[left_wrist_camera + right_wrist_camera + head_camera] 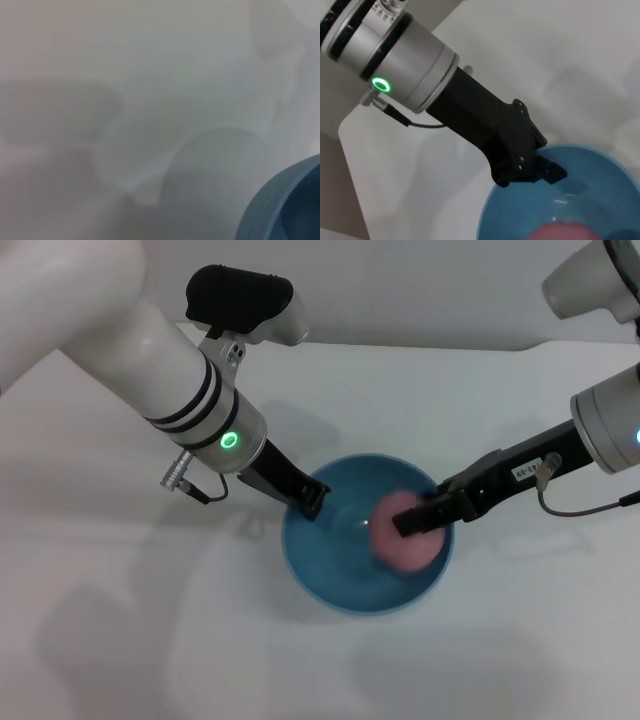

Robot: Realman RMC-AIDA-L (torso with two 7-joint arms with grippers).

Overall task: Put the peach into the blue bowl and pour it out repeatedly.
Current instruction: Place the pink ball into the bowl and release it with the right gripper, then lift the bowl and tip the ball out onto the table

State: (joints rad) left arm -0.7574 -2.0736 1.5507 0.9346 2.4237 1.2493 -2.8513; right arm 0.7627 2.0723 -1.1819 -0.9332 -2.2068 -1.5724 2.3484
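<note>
The blue bowl (366, 536) stands on the white tabltop between the two arms, and both grippers are at it.

The left gripper (312, 502) comes down from the upper left and is closed on the rim of the blue bowl, at the side of the bowl nearest to this arm. In the right wrist view the same left gripper (540, 167) shows as a black body with its tip clamped over the bowl's edge (520, 200), one part inside the bowl and one outside. The green ring light (229, 440) on the left wrist is lit.

The right gripper (420, 522) reaches in from the right, over the far rim, and its black fingers are opening at the peach (400, 532). The peach is inside the blue bowl, at the side toward the right arm, and it is directly at the tip of this gripper. I cannot tell if the peach touches the bottom of the bowl or is just above it. In the right wrist view only the pink top of the peach (565, 232) shows, low inside the bowl.

The left wrist view shows mostly the pale tabletop (150, 100) with soft shadows, and a piece of the bowl's outer wall (285, 205) in the corner
</note>
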